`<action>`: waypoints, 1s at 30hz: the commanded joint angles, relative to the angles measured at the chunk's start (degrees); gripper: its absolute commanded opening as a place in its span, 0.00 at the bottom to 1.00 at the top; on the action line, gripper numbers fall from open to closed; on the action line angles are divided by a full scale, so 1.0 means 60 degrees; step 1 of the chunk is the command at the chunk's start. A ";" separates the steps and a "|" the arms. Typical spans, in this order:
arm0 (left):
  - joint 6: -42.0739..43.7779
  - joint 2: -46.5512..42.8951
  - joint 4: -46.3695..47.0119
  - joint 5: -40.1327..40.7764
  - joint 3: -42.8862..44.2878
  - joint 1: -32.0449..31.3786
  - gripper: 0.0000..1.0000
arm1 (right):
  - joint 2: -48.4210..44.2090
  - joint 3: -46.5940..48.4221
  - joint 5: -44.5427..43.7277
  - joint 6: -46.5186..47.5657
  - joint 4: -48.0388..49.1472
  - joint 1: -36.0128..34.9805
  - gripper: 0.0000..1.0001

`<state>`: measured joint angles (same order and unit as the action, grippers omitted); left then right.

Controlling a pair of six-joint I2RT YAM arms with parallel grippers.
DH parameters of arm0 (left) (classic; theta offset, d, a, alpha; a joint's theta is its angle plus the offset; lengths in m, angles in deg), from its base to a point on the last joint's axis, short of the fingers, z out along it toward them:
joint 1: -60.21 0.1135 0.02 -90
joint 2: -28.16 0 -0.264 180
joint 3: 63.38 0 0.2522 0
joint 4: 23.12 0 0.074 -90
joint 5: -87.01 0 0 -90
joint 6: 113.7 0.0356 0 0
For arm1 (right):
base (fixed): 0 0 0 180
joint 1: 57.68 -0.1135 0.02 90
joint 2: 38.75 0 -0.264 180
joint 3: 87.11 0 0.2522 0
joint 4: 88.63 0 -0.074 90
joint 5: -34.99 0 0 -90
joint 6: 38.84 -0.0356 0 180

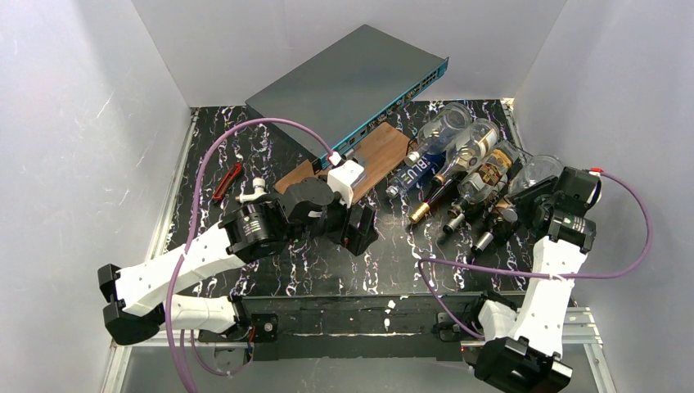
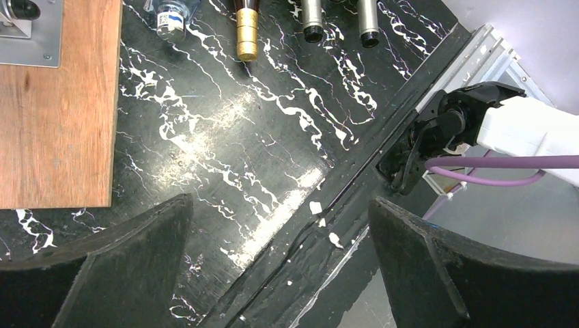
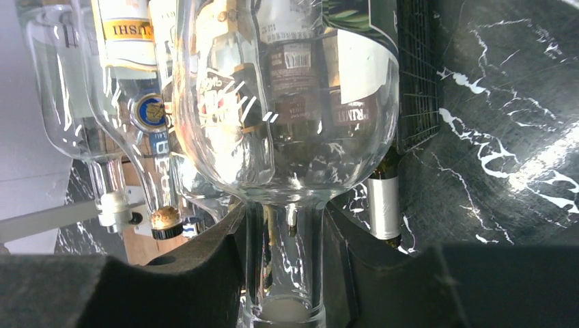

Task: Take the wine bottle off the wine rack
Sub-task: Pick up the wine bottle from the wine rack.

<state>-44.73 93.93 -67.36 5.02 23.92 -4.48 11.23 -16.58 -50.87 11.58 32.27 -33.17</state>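
On the black, white-veined tabletop (image 1: 393, 254), your right fingers (image 3: 205, 256) are clamped on the neck of the clear glass wine bottle (image 3: 287, 137). Its body lies just beyond the fingertips on the wine rack (image 3: 418, 89), close beside other bottles (image 3: 126, 82). Your left fingers (image 2: 136, 263) stand wide apart above the tabletop.

Readable text on the bottles, most of it partial.
"BLUE" in white letters on a clear bottle (image 1: 419, 169). In the right wrist view, "USHI" on a yellow label (image 3: 127, 29); a barcode (image 3: 300, 59) with digits too small to read; "RIM" on a brown label (image 3: 355, 113), seen through the wine bottle (image 3: 287, 157). Other labels are blurred.
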 commanded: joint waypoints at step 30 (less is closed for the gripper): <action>0.0020 -0.0559 0.0158 0.0038 -0.0183 -0.0031 0.99 | -0.0383 0.1968 0.1758 0.0399 0.2230 -0.0020 0.01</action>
<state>-44.73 92.27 -66.88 5.00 22.87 -4.48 10.77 -11.75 -44.92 11.26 30.56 -32.80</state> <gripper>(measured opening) 0.993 0.450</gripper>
